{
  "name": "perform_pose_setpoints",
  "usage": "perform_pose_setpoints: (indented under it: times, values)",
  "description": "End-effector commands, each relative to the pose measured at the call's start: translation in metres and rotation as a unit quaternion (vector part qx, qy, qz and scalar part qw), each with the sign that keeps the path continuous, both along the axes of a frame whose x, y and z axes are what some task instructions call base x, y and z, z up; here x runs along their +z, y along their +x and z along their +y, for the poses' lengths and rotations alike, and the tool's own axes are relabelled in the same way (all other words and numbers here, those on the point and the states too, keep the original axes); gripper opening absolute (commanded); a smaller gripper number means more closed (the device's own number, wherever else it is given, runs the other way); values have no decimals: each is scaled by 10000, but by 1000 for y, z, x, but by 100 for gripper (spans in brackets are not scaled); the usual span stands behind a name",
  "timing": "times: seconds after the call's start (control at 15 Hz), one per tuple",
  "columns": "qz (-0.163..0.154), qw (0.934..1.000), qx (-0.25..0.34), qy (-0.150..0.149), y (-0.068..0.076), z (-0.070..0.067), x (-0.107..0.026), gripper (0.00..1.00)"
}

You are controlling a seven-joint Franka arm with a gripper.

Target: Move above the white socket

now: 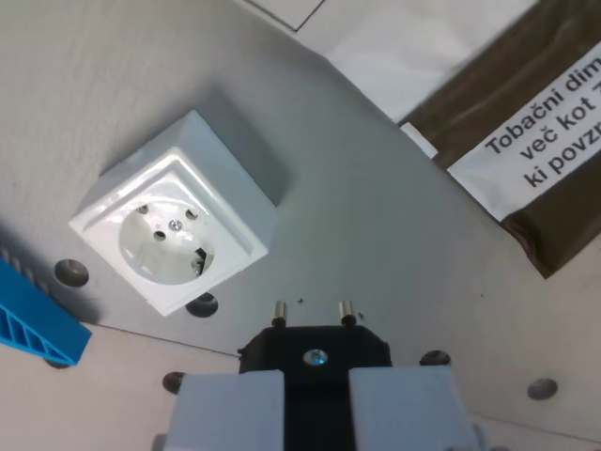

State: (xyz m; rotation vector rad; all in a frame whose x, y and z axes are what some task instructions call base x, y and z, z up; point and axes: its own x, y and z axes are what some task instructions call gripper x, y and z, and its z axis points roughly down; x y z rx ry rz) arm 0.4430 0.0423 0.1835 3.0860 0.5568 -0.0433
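Wrist view showed you the end effector (315,399) clenched on a black plug (315,352), its two pins pointing up-frame; the white socket (174,221) sat on the counter (376,216), toward the wrist view's left.

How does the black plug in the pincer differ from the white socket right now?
The black plug is dark and clamped in the pincer; the white socket is glossy white and sits alone on the grey surface. The plug shows two metal pins, the socket a round recess with holes. The socket lies to the wrist view's left, apart from the plug.
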Motion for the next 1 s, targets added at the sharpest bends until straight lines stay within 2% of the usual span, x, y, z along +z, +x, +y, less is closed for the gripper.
perform_pose_setpoints:
  times: [0.07, 0.67, 1.0]
  values:
    - [-525, 9891, 1373, -30, -8, 5, -14, 0]
    - [-495, 9760, 2119, -100, -27, 23, -46, 0]
    - [-520, 9701, 2368, -111, -34, 32, -59, 0]
